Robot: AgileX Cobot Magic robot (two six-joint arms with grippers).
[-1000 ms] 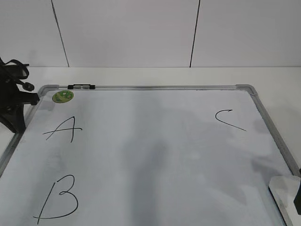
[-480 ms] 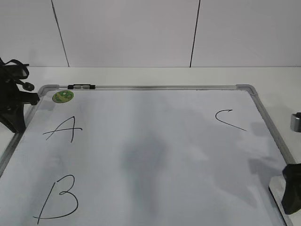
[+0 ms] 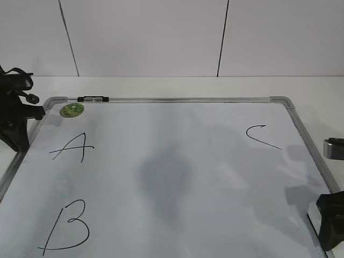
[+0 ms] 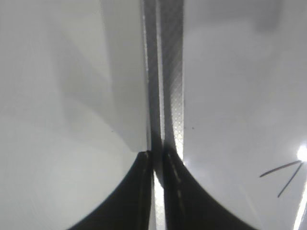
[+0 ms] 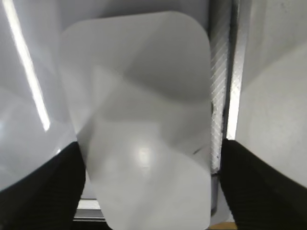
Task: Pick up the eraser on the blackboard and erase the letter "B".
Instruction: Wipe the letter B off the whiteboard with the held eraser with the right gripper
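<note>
The blackboard point(image 3: 177, 100) is a white board with a silver frame lying flat. The letter "B" point(image 3: 67, 226) is drawn at its lower left, intact. The eraser point(image 5: 139, 86), a white rounded block, lies at the board's lower right corner beside the frame; only a sliver of it shows in the exterior view point(image 3: 312, 215). My right gripper point(image 5: 149, 143) is open, its jaws straddling the eraser's near end; it also shows in the exterior view point(image 3: 329, 228). My left gripper point(image 4: 157, 155) is shut and empty above the board's left frame point(image 4: 170, 96).
A black "A" point(image 3: 70, 148) sits above the "B" and a black "C" point(image 3: 262, 136) at the upper right. A round green sticker point(image 3: 71, 110) is at the top left corner. My left arm point(image 3: 13, 121) stands at the board's left edge.
My right gripper has come in from the lower right edge and now covers most of the eraser. The left arm has not moved.
</note>
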